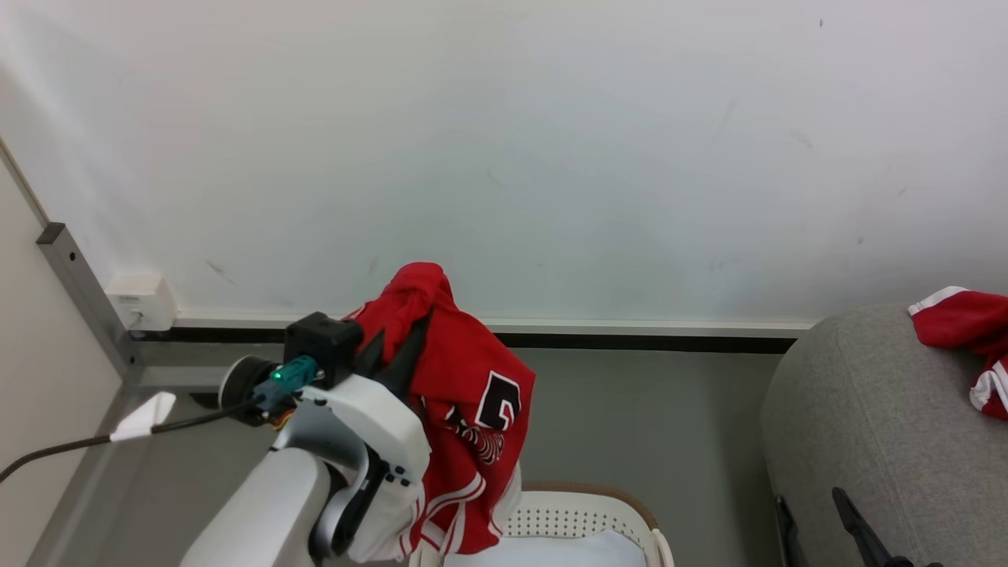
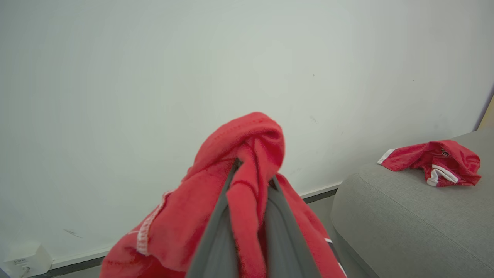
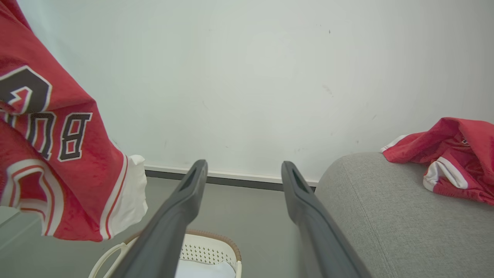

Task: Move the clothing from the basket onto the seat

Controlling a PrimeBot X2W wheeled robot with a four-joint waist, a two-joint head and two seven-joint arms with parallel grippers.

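A red jersey (image 1: 472, 409) with white striped trim and a black number hangs in the air above the basket (image 1: 583, 508). My left gripper (image 1: 398, 342) is shut on a bunch of its fabric near the top. In the left wrist view the cloth (image 2: 247, 135) folds over my two closed fingers (image 2: 216, 231). The grey sofa (image 1: 866, 409) stands to the right, apart from the hanging jersey. My right gripper (image 3: 244, 168) is open and holds nothing, low beside the sofa arm (image 3: 386, 216); its dark fingertips (image 1: 854, 516) show at the bottom right of the head view.
Another red garment with white trim (image 1: 965, 327) lies on the sofa. A pale cloth pad (image 3: 204, 270) lies inside the basket (image 3: 216, 247). A white wall with a dark baseboard (image 1: 630, 342) stands behind, and a wall socket box (image 1: 142, 299) with a cable sits at the left.
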